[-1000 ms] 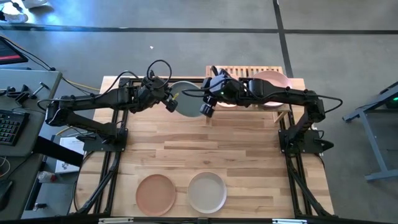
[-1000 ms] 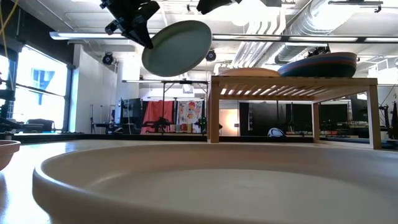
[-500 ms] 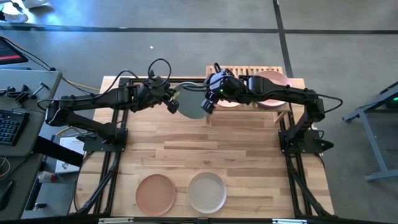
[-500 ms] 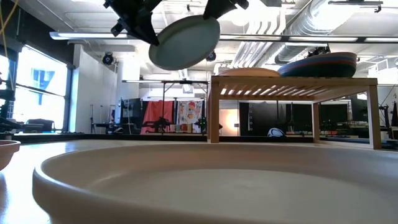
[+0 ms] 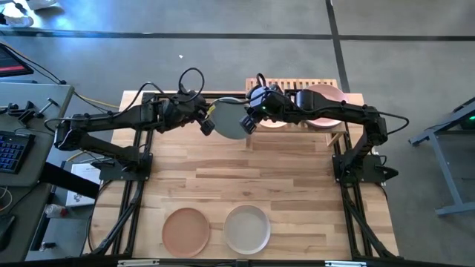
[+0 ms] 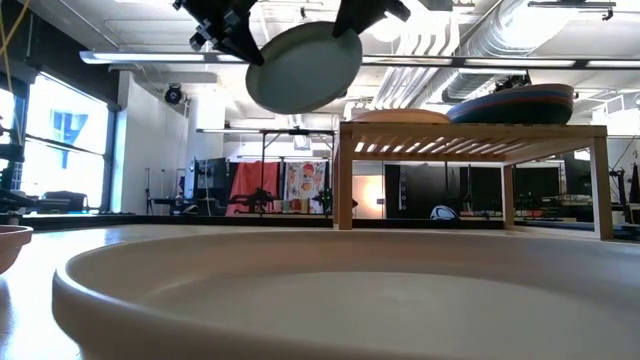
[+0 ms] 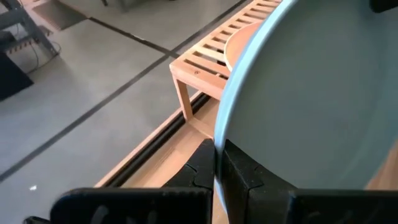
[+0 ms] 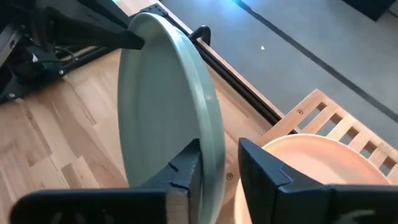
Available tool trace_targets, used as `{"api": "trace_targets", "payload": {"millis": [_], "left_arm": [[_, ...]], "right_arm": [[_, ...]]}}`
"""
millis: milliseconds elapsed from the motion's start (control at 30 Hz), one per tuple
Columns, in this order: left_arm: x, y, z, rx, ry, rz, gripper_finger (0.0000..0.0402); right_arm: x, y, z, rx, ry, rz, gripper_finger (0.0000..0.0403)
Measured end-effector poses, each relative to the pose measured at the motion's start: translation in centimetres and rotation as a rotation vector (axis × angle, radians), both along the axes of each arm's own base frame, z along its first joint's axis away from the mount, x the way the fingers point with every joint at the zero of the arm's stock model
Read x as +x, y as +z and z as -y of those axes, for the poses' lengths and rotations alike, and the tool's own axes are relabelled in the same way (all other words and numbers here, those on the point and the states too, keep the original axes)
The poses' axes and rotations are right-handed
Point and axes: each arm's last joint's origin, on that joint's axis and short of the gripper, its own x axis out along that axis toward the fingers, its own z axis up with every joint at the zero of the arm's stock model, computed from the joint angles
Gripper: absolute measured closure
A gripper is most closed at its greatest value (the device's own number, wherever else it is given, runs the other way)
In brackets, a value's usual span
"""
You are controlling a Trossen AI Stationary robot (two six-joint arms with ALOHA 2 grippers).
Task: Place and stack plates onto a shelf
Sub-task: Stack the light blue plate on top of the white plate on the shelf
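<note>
The pale green plate (image 5: 228,119) hangs in the air between my two grippers, tilted on edge (image 6: 305,65), just left of the shelf (image 5: 297,84). My left gripper (image 5: 208,124) is shut on the plate's left rim. My right gripper (image 5: 249,122) is open at the plate's right rim; in the right wrist view its fingers (image 8: 221,168) stand on either side of that rim (image 8: 211,146). On the shelf slats rest a beige plate (image 8: 311,168) and, farther right, a stack topped by a pink plate (image 5: 324,100). My left gripper (image 7: 217,177) pinches the plate's rim (image 7: 219,134) between its two fingers, one on each face, coming level from the table's left. The plate is lifted clear and stands tilted on edge. My right gripper straddles the opposite rim; whether a finger touches it I cannot tell.
A terracotta plate (image 5: 186,230) and a cream plate (image 5: 247,228) lie near the table's near edge; the cream one fills the low view's foreground (image 6: 330,290). The shelf's left post (image 6: 343,175) stands just right of the held plate. Bare planks lie mid-table.
My left gripper has carried the green plate toward the table's right and slightly up, nearer the shelf. The plate's right rim has come between my right gripper's open fingers, which stood beside it a second ago.
</note>
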Motion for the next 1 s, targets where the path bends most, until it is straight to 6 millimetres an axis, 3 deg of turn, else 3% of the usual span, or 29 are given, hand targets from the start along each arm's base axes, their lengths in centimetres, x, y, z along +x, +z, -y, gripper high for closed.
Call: {"api": "trace_targets", "payload": {"millis": [233, 667, 1000], "left_arm": [[0.1, 0.1, 0.0, 0.015, -0.012, 0.002, 0.0400], [0.0, 0.2, -0.6, 0.076, -0.060, -0.051, 0.0363], [-0.1, 0.0, -1.3, -0.090, -0.167, 0.021, 0.0320]], "right_arm": [[0.0, -0.1, 0.0, 0.024, -0.004, 0.000, 0.0395], [-0.3, -0.4, 0.0, 0.119, -0.110, 0.040, 0.0402], [-0.4, -0.5, 0.0, 0.143, -0.156, 0.055, 0.0402]]}}
